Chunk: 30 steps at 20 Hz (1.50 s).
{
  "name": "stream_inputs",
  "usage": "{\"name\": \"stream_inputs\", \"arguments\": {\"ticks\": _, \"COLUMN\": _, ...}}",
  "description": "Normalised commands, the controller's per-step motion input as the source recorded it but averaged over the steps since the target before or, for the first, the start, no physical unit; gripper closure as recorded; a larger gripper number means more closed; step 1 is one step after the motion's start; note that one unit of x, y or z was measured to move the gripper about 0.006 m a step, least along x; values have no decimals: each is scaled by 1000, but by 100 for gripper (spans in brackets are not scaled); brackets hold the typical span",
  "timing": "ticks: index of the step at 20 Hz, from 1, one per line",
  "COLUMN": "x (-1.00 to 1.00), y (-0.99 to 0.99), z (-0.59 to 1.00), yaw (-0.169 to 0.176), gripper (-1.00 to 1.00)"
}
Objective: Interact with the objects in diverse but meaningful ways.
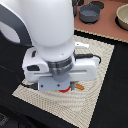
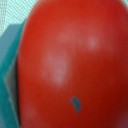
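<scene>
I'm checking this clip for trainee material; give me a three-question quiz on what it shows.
1. True or false: the arm is low over the striped mat.
2. What colour is the round object filling the wrist view? A) red B) yellow C) white
3. Can you tell from these views whether the jaws are open or shut?

Key: 1 true; 2 A; 3 yes, they are shut on the red object, and the wrist view shows a finger pad against it.
</scene>
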Motion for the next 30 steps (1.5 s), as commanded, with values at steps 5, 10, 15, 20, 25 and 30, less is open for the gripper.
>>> {"name": "stream_inputs", "arguments": {"ticks": 5, "x": -179, "y": -55, "z": -49, "yaw": 21, "gripper": -100}}
{"name": "stream_inputs", "arguments": {"ticks": 10, "x": -353, "y": 0, "z": 0, "yaw": 45, "gripper": -100}}
{"name": "stream_inputs", "arguments": {"ticks": 15, "x": -39, "y": 23, "z": 440, "yaw": 5, "gripper": -100}}
{"name": "stream_inputs", "arguments": {"ticks": 20, "x": 80, "y": 166, "z": 1000, "yaw": 0, "gripper": -100}}
{"name": "stream_inputs", "arguments": {"ticks": 25, "x": 96, "y": 256, "z": 958, "yaw": 15, "gripper": -100}}
{"name": "stream_inputs", "arguments": {"ticks": 30, "x": 75, "y": 370, "z": 394, "yaw": 53, "gripper": -100}}
